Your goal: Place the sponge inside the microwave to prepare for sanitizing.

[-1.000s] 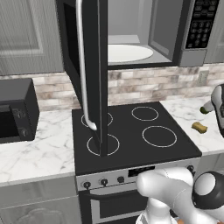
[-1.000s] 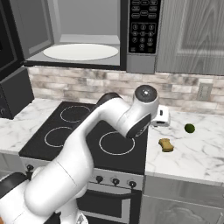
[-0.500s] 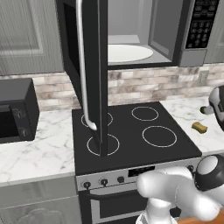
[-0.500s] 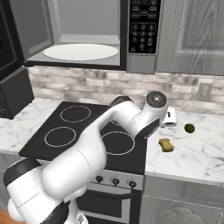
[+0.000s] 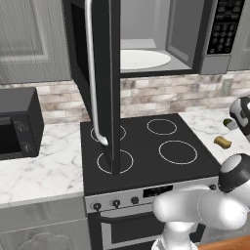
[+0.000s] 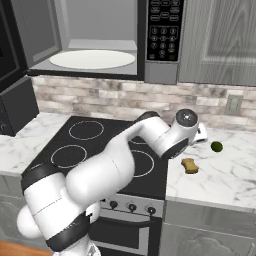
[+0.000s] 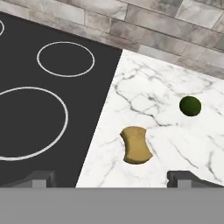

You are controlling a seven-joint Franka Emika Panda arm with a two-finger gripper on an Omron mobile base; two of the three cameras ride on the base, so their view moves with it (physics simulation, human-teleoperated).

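The sponge [image 7: 136, 145], a yellow-tan block, lies flat on the white marble counter just right of the stove; it also shows as the sponge [image 6: 189, 165] and the sponge [image 5: 222, 142]. My gripper [image 7: 111, 178] hovers above it, open, its two dark fingertips [image 7: 41, 177] wide apart and the sponge lying ahead between them, untouched. The microwave [image 6: 162, 40] hangs above the stove with its door [image 5: 97, 73] swung fully open. Its white turntable [image 5: 144, 59] is bare.
A small green ball [image 7: 190, 106] sits on the counter just beyond the sponge. The black cooktop [image 5: 151, 146] lies left of the sponge. A black boxy appliance [image 5: 14, 124] stands on the left counter. The open door juts out over the stove's left burners.
The arm has swung right, carrying the hand from over the stove's right edge to above the counter by the sponge. The jaws stay open.
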